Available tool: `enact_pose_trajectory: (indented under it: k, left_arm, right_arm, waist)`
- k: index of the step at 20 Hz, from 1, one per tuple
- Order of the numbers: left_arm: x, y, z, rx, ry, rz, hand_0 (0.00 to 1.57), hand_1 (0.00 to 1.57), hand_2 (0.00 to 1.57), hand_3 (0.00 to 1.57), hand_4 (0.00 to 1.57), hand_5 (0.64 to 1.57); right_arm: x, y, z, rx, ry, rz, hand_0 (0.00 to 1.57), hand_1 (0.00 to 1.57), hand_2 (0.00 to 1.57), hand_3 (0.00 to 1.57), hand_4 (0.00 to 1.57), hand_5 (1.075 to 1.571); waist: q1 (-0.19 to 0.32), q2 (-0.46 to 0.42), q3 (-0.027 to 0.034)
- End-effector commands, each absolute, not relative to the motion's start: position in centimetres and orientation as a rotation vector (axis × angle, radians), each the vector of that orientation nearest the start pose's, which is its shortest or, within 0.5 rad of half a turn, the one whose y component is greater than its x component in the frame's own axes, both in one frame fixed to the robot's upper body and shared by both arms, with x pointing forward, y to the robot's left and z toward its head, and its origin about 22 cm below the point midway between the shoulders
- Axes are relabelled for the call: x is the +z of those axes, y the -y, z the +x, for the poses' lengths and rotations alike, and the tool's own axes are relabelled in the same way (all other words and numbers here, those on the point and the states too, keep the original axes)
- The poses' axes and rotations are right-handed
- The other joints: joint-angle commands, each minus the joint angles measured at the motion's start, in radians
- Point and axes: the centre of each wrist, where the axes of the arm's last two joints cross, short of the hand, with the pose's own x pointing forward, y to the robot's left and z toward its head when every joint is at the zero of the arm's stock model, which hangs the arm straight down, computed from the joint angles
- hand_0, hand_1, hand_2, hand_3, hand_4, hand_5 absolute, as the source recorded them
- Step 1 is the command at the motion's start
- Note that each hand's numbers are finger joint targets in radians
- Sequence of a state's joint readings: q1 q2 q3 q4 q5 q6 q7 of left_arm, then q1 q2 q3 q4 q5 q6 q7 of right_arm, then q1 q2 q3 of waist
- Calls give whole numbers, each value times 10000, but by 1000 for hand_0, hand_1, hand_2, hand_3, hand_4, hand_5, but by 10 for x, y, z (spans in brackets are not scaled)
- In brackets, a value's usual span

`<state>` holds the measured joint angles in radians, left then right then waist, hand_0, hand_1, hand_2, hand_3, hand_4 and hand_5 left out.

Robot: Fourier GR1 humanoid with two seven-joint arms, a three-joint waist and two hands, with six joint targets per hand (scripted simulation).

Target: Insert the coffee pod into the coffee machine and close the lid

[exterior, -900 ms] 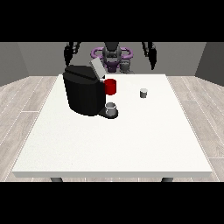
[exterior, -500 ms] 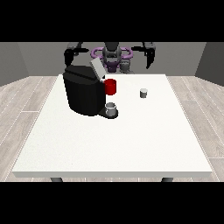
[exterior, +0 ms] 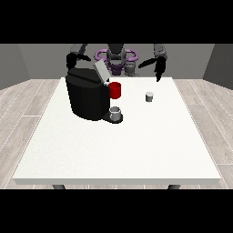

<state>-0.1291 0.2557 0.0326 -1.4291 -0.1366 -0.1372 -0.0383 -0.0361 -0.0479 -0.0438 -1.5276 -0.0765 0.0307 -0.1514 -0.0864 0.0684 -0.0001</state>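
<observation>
currently, operator, your stock on the white table [exterior: 118, 150] reads as follows.

item one: coffee machine [exterior: 86, 96], black, standing on the table's left half toward the far edge. its lid [exterior: 101, 72] is raised, a grey flap tilted up and back from the top. a red part [exterior: 115, 90] sticks out of its front, on the side facing the view's right. below that, a small grey cup [exterior: 116, 112] sits on the machine's dark base.

item two: pod [exterior: 149, 96], small, grey, upright on the table, right of the machine and well apart from it, nearer the far edge than the near one. nothing touches it.

item three: hand at the view's right [exterior: 159, 68], black, hanging above the far edge of the table, behind the pod and a little to its right, apart from it. its fingers point downward and look straight, grasping nothing; you can count it as released.

item four: hand at the view's left [exterior: 73, 60], black, held up behind the machine's far left corner, above the table's far edge. it holds nothing that shows; whether its fingers are curled or straight you cannot tell from here.

item five: robot torso [exterior: 116, 55], grey with a purple ring round it, at the middle of the far edge, between the two arms.

item six: floor [exterior: 22, 104], pale wood planks, showing on both sides of the table.
</observation>
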Motion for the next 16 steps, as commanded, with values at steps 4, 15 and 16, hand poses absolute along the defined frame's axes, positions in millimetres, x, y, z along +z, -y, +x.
enact_pose_trajectory:
  k: [4, 15, 16]
  left_arm:
    - [23, -341, 299, -5467, 14991, 4023, 0, 0, 0, 0, 0, 1571]
    - [18, -360, 333, -6527, 13694, 5691, 0, 0, 0, 0, 0, 1571]
    - [38, -379, 340, -6826, 13588, 5569, 0, 0, 0, 0, 0, 1571]
  right_arm:
    - [7, 219, 255, -72, 17929, 905, 0, 0, 0, 0, 411, 1571]
    - [15, 225, 272, 571, 18057, 632, 0, 0, 0, 0, 491, 1571]
    - [31, 217, 283, 373, 18242, 233, 0, 0, 0, 0, 514, 1571]
  waist:
    - [-530, 925, -3]
    - [-1132, 2253, -4]
    - [-952, 2431, -6]
